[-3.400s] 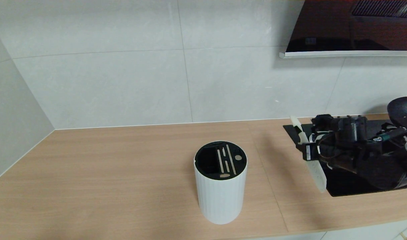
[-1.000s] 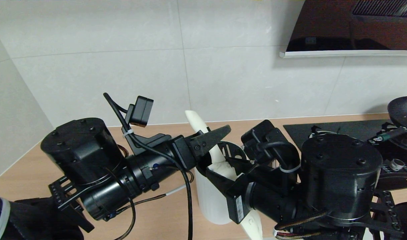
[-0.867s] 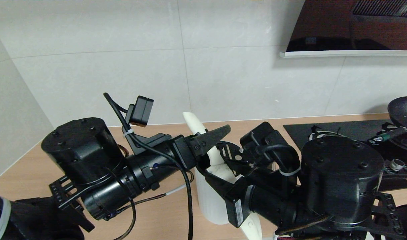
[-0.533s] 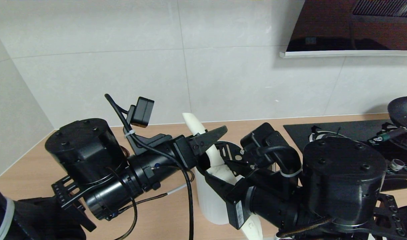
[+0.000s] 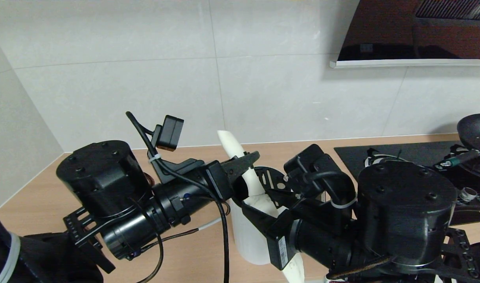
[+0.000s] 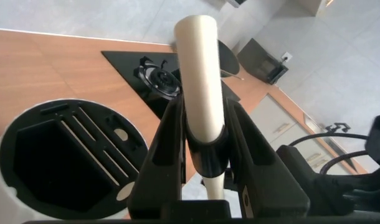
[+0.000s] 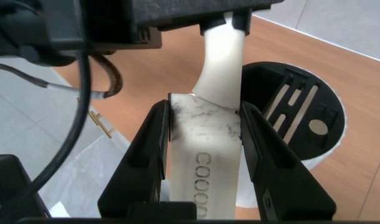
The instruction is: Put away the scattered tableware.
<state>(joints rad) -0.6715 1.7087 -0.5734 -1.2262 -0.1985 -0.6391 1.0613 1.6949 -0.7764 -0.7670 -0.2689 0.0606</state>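
Note:
A white knife (image 5: 232, 146) stands tilted over the white ribbed holder (image 5: 245, 236), handle end up. My left gripper (image 5: 247, 173) comes in from the left and is shut on the knife's handle (image 6: 199, 74), its fingers pressed on either side. My right gripper (image 5: 263, 200) comes in from the right and is shut on the flat blade (image 7: 205, 143) lower down. The holder's black slotted top (image 6: 65, 155) lies just below both grippers (image 7: 302, 106). The blade's tip pokes out under my right arm at the near edge.
A black cooktop (image 5: 381, 153) lies on the wooden counter (image 5: 39, 192) at the right, with a dark pan (image 5: 475, 131) on it. A range hood (image 5: 412, 31) hangs above it. Tiled walls close the back and left sides.
My right arm carried the knife from the cooktop to above the holder, and my left arm came in. In the last half second the left fingers closed onto the handle.

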